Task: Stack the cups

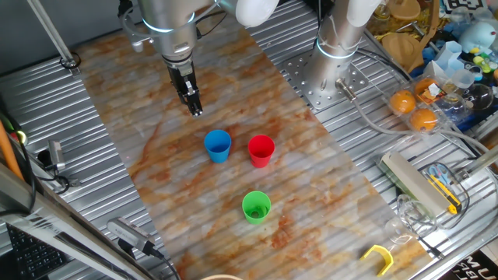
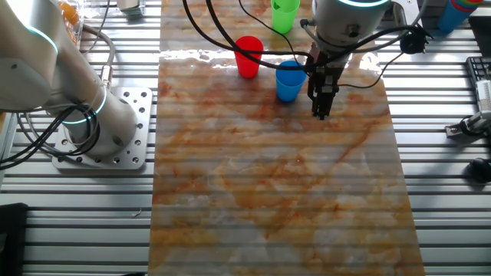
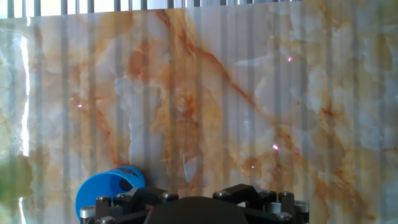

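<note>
Three small cups stood upright and apart on the marble-patterned mat [image 1: 311, 179], none stacked yet. In one fixed view, the blue cup [image 1: 218, 145] and red cup [image 1: 261, 150] sat side by side at centre frame, with the green cup [image 1: 256, 207] below them. The gripper [image 1: 195, 108] hung empty in the upper left, above and beside the blue cup, its fingers seemingly pressed close together, probably lining up a first pick. The hand view showed the blue cup [image 3: 109, 189] at its lower left edge; its fingertips were out of frame. The other fixed view showed the gripper [image 2: 321, 112] just right of the blue cup [image 2: 289, 82].
</note>
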{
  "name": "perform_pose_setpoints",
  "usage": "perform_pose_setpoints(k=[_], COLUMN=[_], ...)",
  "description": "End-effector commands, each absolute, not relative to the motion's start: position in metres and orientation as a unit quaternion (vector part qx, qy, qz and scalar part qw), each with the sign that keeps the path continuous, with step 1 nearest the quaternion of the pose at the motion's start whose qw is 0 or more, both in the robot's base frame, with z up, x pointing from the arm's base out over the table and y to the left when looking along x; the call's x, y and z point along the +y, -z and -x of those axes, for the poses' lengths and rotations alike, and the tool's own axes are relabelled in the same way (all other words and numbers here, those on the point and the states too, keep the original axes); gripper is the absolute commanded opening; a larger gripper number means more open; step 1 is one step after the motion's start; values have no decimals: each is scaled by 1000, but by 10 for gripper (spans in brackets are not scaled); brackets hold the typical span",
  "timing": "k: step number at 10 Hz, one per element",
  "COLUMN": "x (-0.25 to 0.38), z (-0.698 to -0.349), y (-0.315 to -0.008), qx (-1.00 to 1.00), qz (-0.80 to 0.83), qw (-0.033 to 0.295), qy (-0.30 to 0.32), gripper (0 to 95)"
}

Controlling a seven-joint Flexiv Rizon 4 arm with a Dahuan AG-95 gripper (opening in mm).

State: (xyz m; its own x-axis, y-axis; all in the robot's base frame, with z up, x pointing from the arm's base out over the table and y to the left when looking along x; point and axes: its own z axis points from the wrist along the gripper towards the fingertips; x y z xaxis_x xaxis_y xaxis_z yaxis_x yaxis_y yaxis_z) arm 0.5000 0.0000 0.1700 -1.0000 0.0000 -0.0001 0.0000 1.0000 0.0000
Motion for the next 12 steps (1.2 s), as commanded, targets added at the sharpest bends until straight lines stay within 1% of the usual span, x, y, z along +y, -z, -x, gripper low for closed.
perform_pose_setpoints(k=[1, 7, 10, 12], x=[0, 3, 10, 16], z=[-500, -505, -501, -499], y=[-170, -161, -163, -156], qx=[1000, 1000, 1000, 1000], qz=[0, -5, 2, 3], qw=[-13, -14, -18, -17], qy=[2, 4, 0, -3], gripper=[0, 0, 0, 0])
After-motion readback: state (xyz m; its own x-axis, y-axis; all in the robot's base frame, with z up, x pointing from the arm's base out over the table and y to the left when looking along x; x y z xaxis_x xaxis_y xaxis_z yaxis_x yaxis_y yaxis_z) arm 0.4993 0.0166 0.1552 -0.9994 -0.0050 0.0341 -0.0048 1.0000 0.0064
